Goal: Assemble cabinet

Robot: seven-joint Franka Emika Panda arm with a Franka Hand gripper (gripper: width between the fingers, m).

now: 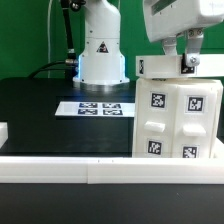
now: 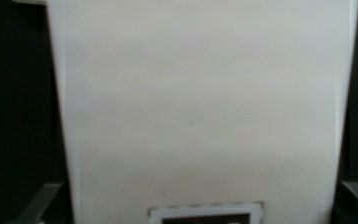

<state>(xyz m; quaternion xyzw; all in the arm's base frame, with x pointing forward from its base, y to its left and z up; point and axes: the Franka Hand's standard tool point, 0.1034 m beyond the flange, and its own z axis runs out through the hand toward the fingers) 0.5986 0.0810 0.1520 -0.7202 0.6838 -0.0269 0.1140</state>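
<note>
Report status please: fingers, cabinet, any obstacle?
Fingers over cabinet top edge, grip unclear. Cabinet upright at exterior view's right. Marker board apart, nothing blocking.

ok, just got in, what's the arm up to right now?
It's putting the cabinet together. The pincer is down at the top edge of the big white box standing at the exterior view's right; whether it has closed on it can't be told. The wrist view is filled by a white panel. The marker board lies flat on the black table.

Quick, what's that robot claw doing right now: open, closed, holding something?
Gripper: at the top of the large white plastic tagged cabinet box; open or shut cannot be told.
</note>
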